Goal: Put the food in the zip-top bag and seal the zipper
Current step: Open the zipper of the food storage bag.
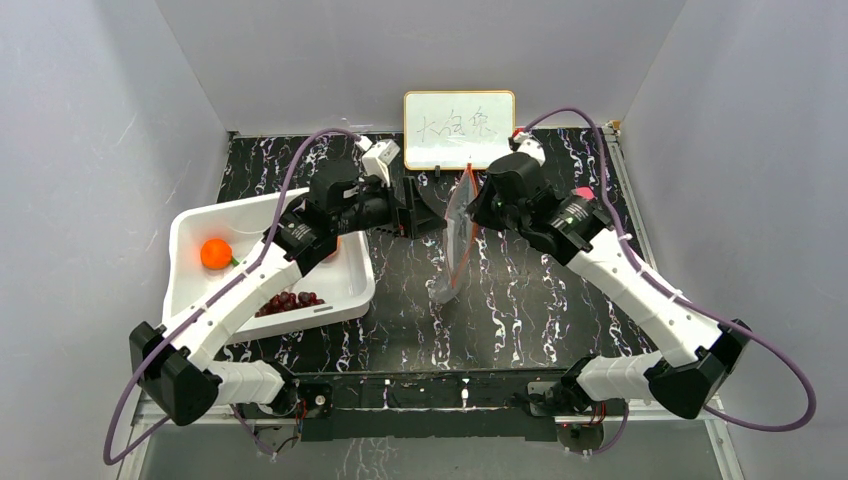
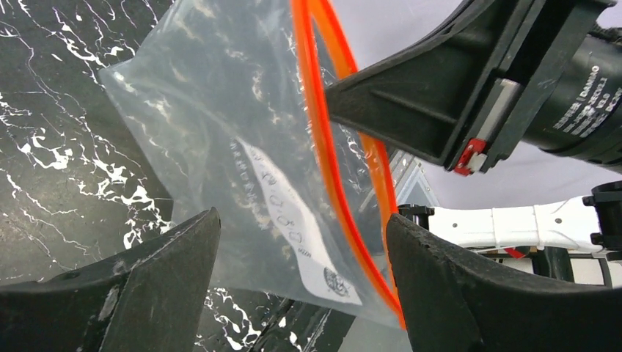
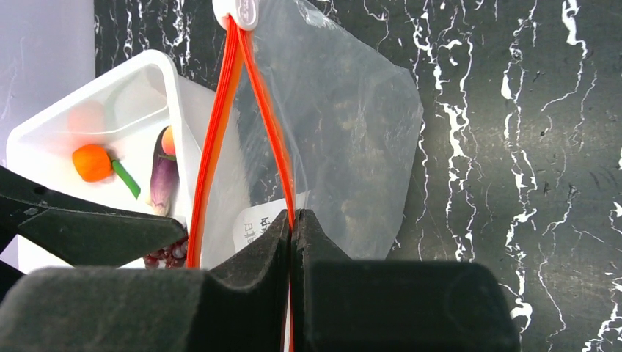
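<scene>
Right claw (image 3: 293,220) pinches one lip of the zipper (image 3: 272,136), hanging the empty bag (image 3: 352,132) over the table (image 1: 560,300), left claw (image 2: 302,220) spread open beside it, food (image 1: 216,253) in the bin (image 1: 230,207); that one-sided hold may let the mouth sag shut or slip.

White bin (image 1: 190,285) left on black marbled tabletop (image 1: 540,320); whiteboard (image 1: 459,130) against back wall (image 1: 400,50).

bin (image 1: 190,232) left on table (image 1: 540,300), round fruit (image 1: 215,253) and grape bunch (image 1: 288,300) in it | zip-top bag (image 1: 457,238) mid-table, right of bin, between left pincer (image 2: 301,242) and right pincer (image 3: 293,227) | whiteboard (image 1: 459,116) behind bag, at rear
</scene>
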